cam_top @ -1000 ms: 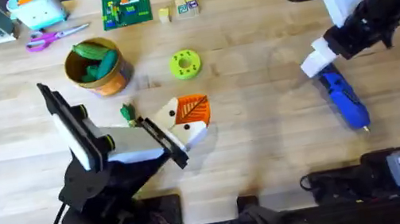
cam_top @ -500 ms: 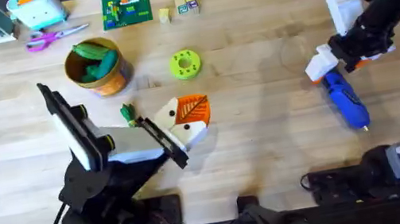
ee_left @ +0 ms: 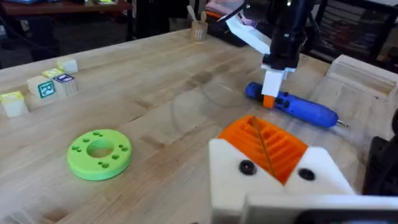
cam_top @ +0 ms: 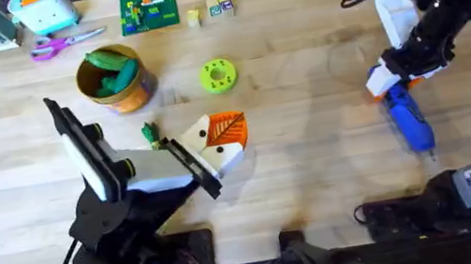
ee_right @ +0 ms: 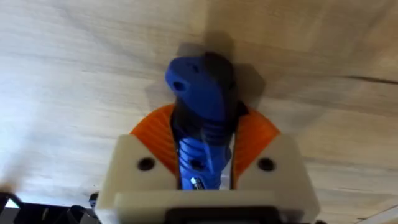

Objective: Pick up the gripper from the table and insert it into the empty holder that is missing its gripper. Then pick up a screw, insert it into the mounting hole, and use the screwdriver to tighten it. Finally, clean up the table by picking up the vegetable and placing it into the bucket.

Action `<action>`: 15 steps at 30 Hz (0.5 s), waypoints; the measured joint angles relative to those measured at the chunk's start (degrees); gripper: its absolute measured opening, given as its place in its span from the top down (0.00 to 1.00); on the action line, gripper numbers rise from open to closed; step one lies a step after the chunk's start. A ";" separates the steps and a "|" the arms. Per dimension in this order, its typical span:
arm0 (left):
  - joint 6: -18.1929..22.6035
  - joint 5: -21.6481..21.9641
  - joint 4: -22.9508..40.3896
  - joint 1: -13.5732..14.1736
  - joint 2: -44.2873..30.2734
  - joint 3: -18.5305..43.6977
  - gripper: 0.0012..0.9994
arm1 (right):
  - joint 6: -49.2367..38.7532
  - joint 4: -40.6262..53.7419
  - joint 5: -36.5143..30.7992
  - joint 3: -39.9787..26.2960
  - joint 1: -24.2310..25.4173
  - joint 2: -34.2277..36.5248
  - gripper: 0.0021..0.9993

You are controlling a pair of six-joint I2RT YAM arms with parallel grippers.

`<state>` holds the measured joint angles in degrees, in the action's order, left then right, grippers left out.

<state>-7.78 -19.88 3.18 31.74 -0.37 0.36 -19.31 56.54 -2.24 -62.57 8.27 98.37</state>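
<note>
The screwdriver (cam_top: 407,118) is lying flat on the pale wooden table (cam_top: 317,166) at the right side, a smooth blue plastic pen shape with a thin metal bit pointing toward the near edge. The right gripper (cam_top: 391,81) is sitting over its back end, and in the right wrist view its white blocks with orange ribbed pads (ee_right: 159,134) are showing on either side of the blue body (ee_right: 200,118), closing on it; the lower part of the tool is being cut off by the fingers there. The left gripper (cam_top: 223,143) is held in the air above the table near the middle, its orange ribbed pads pressed together with only a thin seam between them, holding nothing; two dark screws are showing on its white blocks in the left wrist view (ee_left: 267,158). A small green piece (cam_top: 150,132) beside the left arm is too small to make out. The round orange-tan bucket (cam_top: 127,93) is standing at the left rear with green vegetables (cam_top: 110,67) lying inside it. A flat lime-green disc (cam_top: 218,75) with small holes is lying between the bucket and the middle of the table.
</note>
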 joint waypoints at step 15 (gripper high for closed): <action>0.01 0.00 0.00 -0.01 -0.01 0.00 1.00 | 0.03 0.76 1.68 -0.23 -0.17 -12.54 0.98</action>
<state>-7.77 -19.88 3.18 31.73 -0.38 0.36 -19.28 57.30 -0.56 -62.80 8.10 85.82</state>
